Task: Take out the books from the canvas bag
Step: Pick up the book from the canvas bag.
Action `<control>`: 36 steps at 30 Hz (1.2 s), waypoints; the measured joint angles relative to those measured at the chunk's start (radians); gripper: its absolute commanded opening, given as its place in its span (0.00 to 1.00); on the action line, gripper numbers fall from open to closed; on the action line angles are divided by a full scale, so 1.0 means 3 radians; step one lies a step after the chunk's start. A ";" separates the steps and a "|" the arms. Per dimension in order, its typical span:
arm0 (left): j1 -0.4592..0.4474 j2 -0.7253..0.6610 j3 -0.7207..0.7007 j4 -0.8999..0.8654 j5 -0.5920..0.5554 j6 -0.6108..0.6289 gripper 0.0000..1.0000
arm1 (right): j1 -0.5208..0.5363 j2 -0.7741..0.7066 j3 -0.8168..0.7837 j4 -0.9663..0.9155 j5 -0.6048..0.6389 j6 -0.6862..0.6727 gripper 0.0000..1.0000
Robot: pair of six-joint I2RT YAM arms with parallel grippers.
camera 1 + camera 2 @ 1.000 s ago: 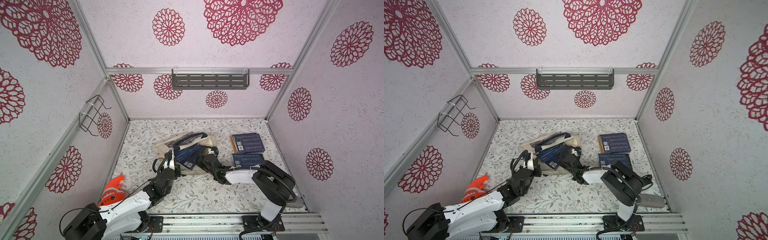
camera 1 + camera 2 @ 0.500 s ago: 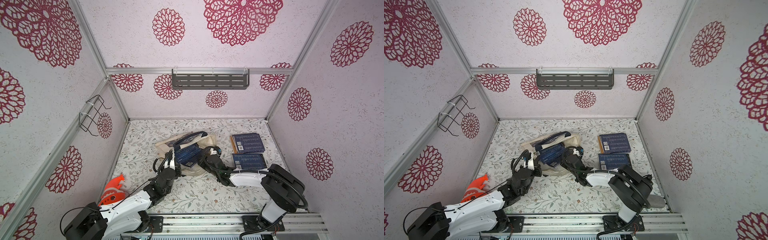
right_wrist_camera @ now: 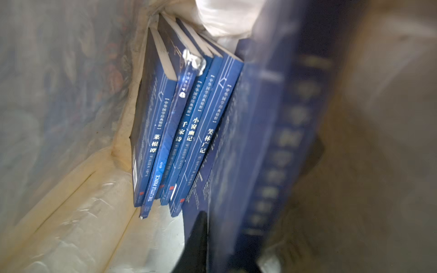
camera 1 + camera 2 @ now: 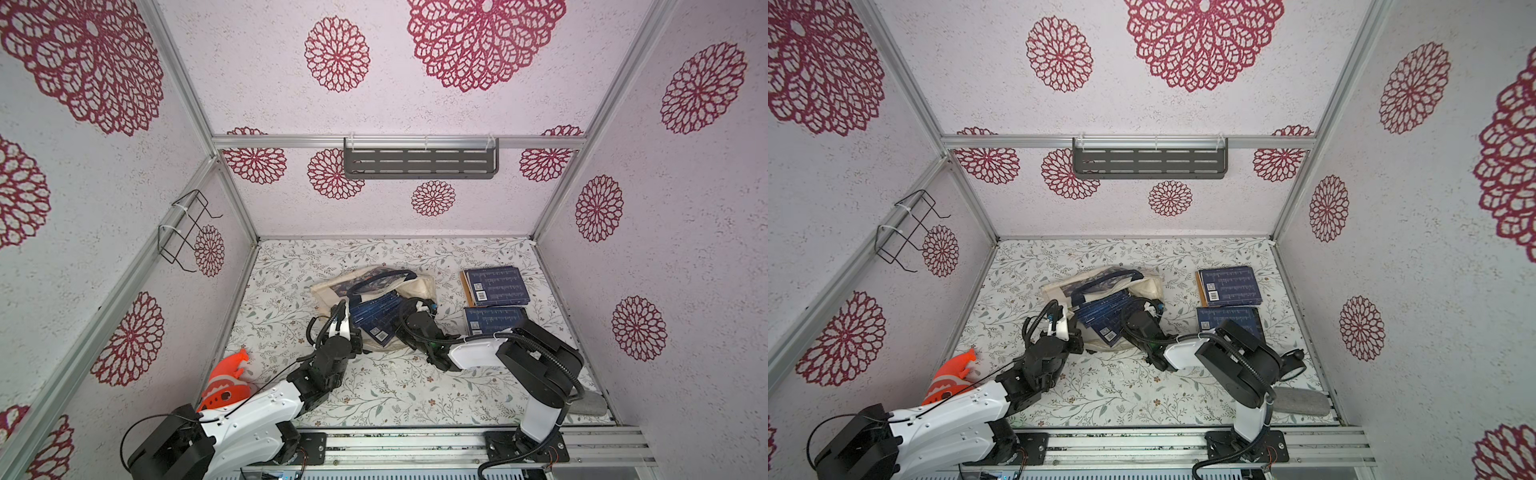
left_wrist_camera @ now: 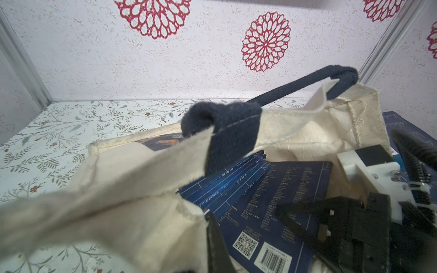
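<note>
The cream canvas bag (image 4: pixel 419 286) (image 4: pixel 1148 286) lies on its side mid-table, its navy handle (image 5: pixel 295 82) arching up. Several dark blue books (image 4: pixel 376 316) (image 4: pixel 1104 316) (image 3: pixel 177 130) fan out of its mouth. Two more stacks of books (image 4: pixel 496 284) (image 4: pixel 494 320) lie on the table to the right. My left gripper (image 4: pixel 353 332) (image 5: pixel 208 219) is shut on the bag's (image 5: pixel 142 177) near edge and holds it up. Reaching into the mouth, my right gripper (image 4: pixel 397 330) (image 3: pixel 224 224) is shut on one blurred blue book (image 3: pixel 260 141).
An orange plastic object (image 4: pixel 226 382) sits at the front left beside the left arm. A grey pad (image 4: pixel 590 403) lies at the front right. A grey shelf (image 4: pixel 419 162) hangs on the back wall and a wire rack (image 4: pixel 187 228) on the left wall.
My right arm drew back a little and then reached back down into the bag. The books at the mouth shifted. The left arm has kept its hold and its place.
</note>
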 measured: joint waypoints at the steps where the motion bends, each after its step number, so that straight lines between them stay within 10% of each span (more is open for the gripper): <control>1: 0.0000 0.0003 0.0000 -0.0001 -0.0003 0.0000 0.00 | 0.0000 -0.0001 0.0000 0.0013 0.0003 0.0006 0.02; 36: -0.0001 0.0014 0.0001 0.0015 -0.0023 0.0000 0.00 | 0.0000 -0.2321 -0.0744 -0.0582 0.0706 -0.1329 0.00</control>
